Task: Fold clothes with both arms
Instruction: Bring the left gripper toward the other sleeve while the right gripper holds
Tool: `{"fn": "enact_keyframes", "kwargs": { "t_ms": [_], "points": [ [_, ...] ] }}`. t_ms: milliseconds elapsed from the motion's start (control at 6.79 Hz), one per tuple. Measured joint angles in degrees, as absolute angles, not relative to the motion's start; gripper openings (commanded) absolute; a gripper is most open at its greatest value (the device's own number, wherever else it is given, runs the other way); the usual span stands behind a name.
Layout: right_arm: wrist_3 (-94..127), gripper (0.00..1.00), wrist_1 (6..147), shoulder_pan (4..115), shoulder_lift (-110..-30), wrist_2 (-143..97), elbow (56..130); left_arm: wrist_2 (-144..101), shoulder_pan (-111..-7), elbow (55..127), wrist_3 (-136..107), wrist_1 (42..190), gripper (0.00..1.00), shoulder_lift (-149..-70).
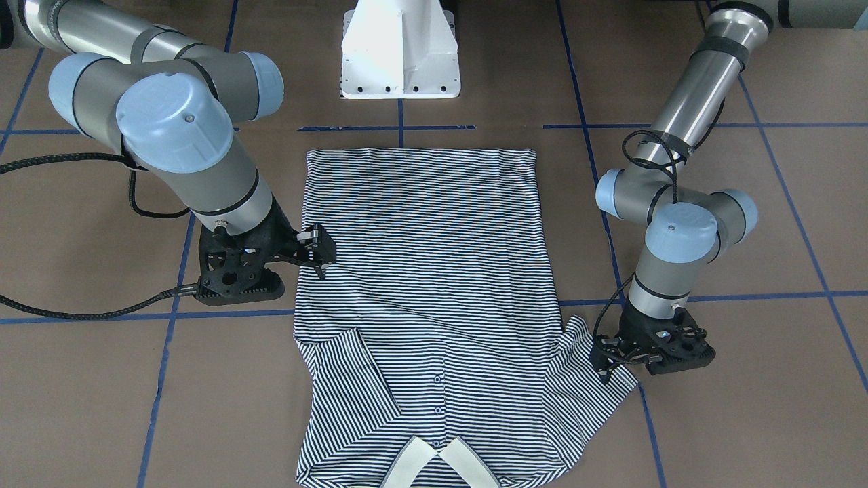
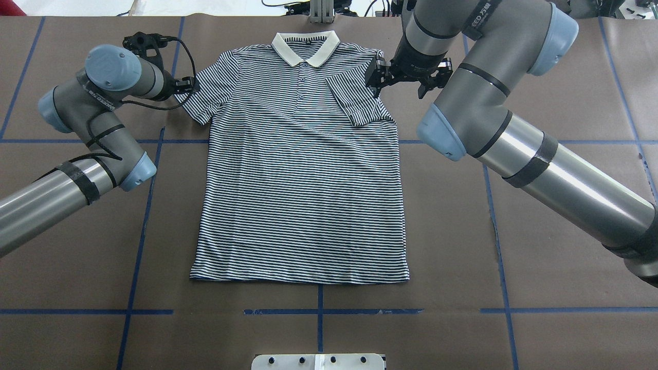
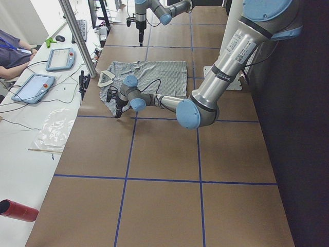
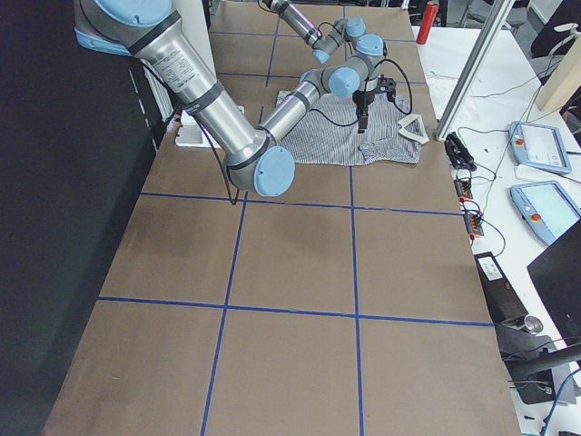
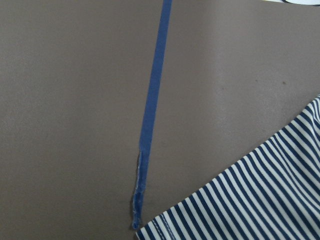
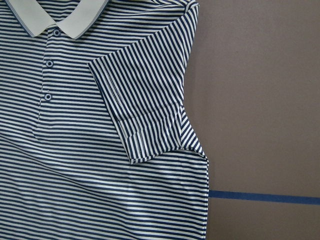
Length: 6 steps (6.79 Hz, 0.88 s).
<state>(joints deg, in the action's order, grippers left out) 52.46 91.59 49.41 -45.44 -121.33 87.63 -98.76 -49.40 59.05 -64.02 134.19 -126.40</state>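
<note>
The striped polo shirt (image 2: pixel 300 195) lies flat and front up on the brown table, its cream collar (image 2: pixel 306 49) at the far edge. One sleeve (image 2: pixel 357 100) is folded inward onto the chest, also clear in the right wrist view (image 6: pixel 140 105). My right gripper (image 2: pixel 403 82) hovers open above that shoulder, holding nothing. The other sleeve (image 2: pixel 205 95) lies spread flat. My left gripper (image 1: pixel 603 369) sits low at that sleeve's outer edge and looks open. The left wrist view shows only the sleeve hem (image 5: pixel 250 200) and bare table.
The white pedestal base (image 1: pixel 400 51) stands behind the shirt's bottom hem. Blue tape lines (image 2: pixel 318 311) cross the table. A side bench beyond the collar end carries tablets (image 3: pixel 59 59) and cables, with a person (image 3: pixel 10 51) seated there. A red cylinder (image 3: pixel 18 211) lies near that bench.
</note>
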Motion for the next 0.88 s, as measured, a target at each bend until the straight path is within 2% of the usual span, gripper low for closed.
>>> {"fn": "enact_keyframes", "kwargs": {
  "t_ms": [147,442,589,884],
  "points": [
    [52.47,1.0,91.56,49.36,-45.44,-121.33,87.63,-98.72,-49.39,58.96,-64.0,134.27,0.5,-126.48],
    [52.61,1.0,89.87,49.26,-45.85,-121.29,87.32,-98.7,-49.4,58.86,-63.99,134.33,0.26,-126.57],
    [52.69,1.0,88.43,49.24,-46.26,-121.23,86.84,-98.69,-49.4,58.74,-63.98,134.31,0.0,-126.65],
    [52.79,1.0,87.56,49.22,-46.33,-121.26,86.41,-98.75,-49.38,58.76,-63.96,134.15,0.0,-127.41]
  ]
}}
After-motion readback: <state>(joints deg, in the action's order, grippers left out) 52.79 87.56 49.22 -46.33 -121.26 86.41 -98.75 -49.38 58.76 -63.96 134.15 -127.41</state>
